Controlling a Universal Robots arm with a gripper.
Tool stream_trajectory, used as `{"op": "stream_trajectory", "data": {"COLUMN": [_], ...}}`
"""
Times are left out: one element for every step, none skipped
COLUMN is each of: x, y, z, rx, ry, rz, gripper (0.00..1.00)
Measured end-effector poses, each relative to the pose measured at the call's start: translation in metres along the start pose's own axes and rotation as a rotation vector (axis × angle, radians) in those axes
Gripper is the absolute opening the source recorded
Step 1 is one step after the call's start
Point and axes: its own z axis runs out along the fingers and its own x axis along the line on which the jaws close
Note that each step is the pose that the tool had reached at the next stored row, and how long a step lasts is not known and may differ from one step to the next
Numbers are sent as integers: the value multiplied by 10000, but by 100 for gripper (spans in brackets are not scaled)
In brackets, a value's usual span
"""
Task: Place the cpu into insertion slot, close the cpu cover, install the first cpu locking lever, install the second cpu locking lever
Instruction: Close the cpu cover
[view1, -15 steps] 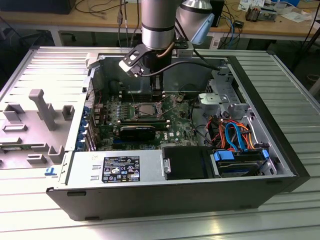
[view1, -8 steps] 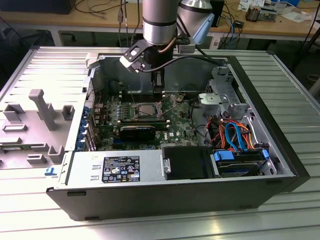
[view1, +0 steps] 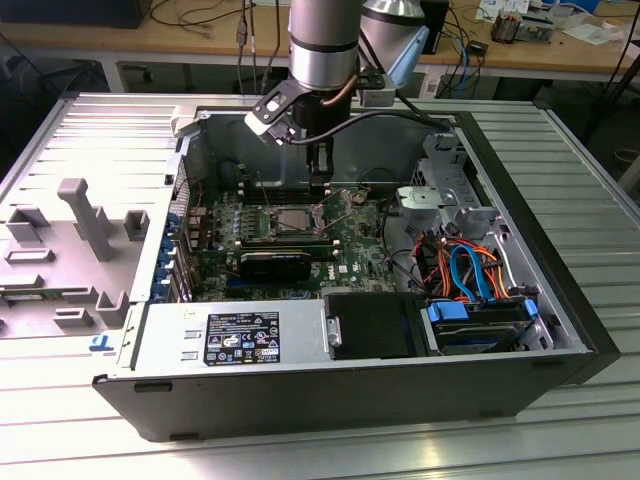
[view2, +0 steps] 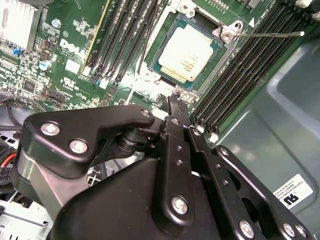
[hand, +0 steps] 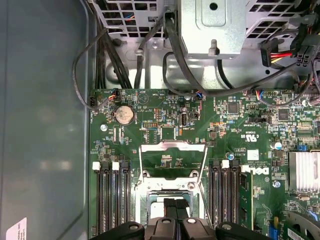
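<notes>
The cpu (view2: 187, 52), a pale silvery square, lies flat in the insertion slot (view2: 221, 33) on the green board. The cpu cover (hand: 172, 146) is swung open off the slot, and board shows through its window. Thin lever rods stick out free at the slot's sides: one (view2: 270, 34) in the second wrist view, another (hand: 205, 167) in the first wrist view. My gripper (view2: 174, 100) hangs just over the slot's edge, its black fingers (hand: 170, 203) pressed together with nothing seen between them. In the exterior view the gripper (view1: 320, 192) sits low inside the case by the slot (view1: 290, 222).
Long black memory slots (view2: 235, 75) flank the socket. A black card (view1: 275, 264) lies in front of it. A metal drive cage (view1: 445, 190) and orange and blue cables (view1: 465, 270) fill the exterior view's right. The case walls (view1: 150, 400) surround the board.
</notes>
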Motion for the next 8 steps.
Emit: {"op": "stream_trajectory", "data": {"x": [0, 0, 0, 0, 0, 0, 0, 0], "y": [0, 1, 1, 2, 2, 3, 3, 4], "z": [0, 0, 0, 0, 0, 0, 0, -3], "rx": [0, 0, 0, 0, -1, 0, 0, 0], "ry": [0, -1, 0, 0, 0, 0, -1, -3], "rz": [0, 0, 0, 0, 0, 0, 0, 0], "gripper": [11, 11, 11, 11, 11, 11, 11, 11]}}
